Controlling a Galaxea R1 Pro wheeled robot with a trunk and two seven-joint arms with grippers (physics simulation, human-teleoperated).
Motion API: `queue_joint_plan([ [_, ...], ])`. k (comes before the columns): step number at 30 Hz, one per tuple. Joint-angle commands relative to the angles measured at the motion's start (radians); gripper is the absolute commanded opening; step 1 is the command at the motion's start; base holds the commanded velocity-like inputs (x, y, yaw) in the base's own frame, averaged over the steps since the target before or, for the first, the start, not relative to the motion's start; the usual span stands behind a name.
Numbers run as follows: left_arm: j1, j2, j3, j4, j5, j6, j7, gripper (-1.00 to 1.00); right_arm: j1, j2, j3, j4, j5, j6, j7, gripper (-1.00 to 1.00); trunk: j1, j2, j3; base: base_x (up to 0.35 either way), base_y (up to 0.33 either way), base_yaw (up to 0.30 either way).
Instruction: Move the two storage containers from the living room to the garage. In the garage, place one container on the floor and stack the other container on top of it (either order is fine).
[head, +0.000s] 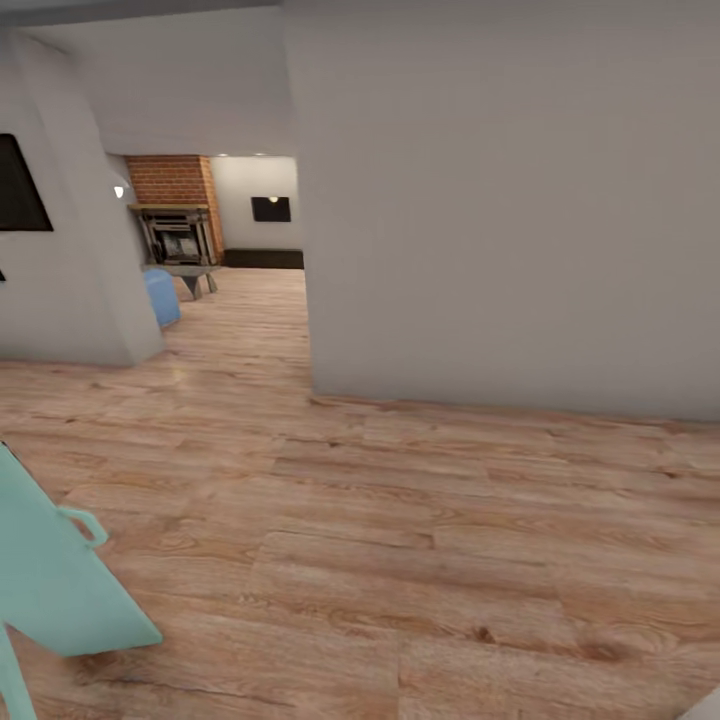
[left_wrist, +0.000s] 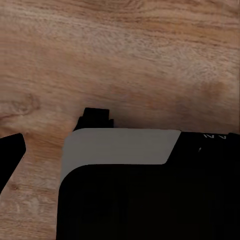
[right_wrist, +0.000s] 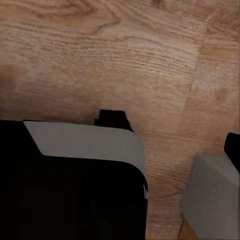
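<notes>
In the left wrist view, the black and grey body of the robot (left_wrist: 135, 185) fills the lower part of the frame over the wood-plank floor (left_wrist: 125, 55). A small black block (left_wrist: 96, 117) juts above the grey panel, and a black wedge (left_wrist: 10, 155) enters at the left edge. Whether these are parts of the left gripper cannot be told, nor whether its jaws are spread or pressed together.

The right wrist view is much the same: dark bodywork with a grey panel (right_wrist: 85, 142) at lower left, a black nub (right_wrist: 112, 119) above it, a grey block (right_wrist: 210, 200) at lower right, and plank floor beyond. The right gripper's state cannot be told either.

From the head view, light wood planks (head: 400, 560) cover the lower half of the frame. A pale green object with a loop handle (head: 50, 570) leans in at the lower left corner. A broad pale wall (head: 510, 210) fills the upper right. To its left, an opening gives onto the living room (head: 240, 270), in the upper left of the frame: a red-brick fireplace (head: 175, 210), a blue sofa (head: 160, 295) partly hidden by the left wall (head: 70, 290), and a dark panel on the far wall (head: 271, 209).
</notes>
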Motion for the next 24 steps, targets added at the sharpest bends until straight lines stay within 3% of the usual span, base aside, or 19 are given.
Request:
queue_joint_plan([
  [1, -0.001, 0.0, 0.002, 0.0, 0.008, 0.001, -0.001, 1.0, -0.001, 0.001, 0.008, 0.003, -0.01, -0.006, -0.001, 1.0, 0.001, 0.0, -0.001, 0.322, 0.0, 0.268],
  [6, -0.001, 0.0, 0.002, 0.0, 0.008, 0.001, -0.001, 1.0, -0.001, 0.001, 0.008, 0.003, -0.01, -0.006, -0.001, 1.0, 0.001, 0.0, -0.001, 0.322, 0.0, 0.172],
  [24, -0.001, 0.0, 0.002, 0.0, 0.008, 0.001, -0.001, 1.0, -0.001, 0.001, 0.008, 0.003, -0.01, -0.006, -0.001, 1.0, 0.001, 0.0, -0.001, 0.322, 0.0, 0.006],
])
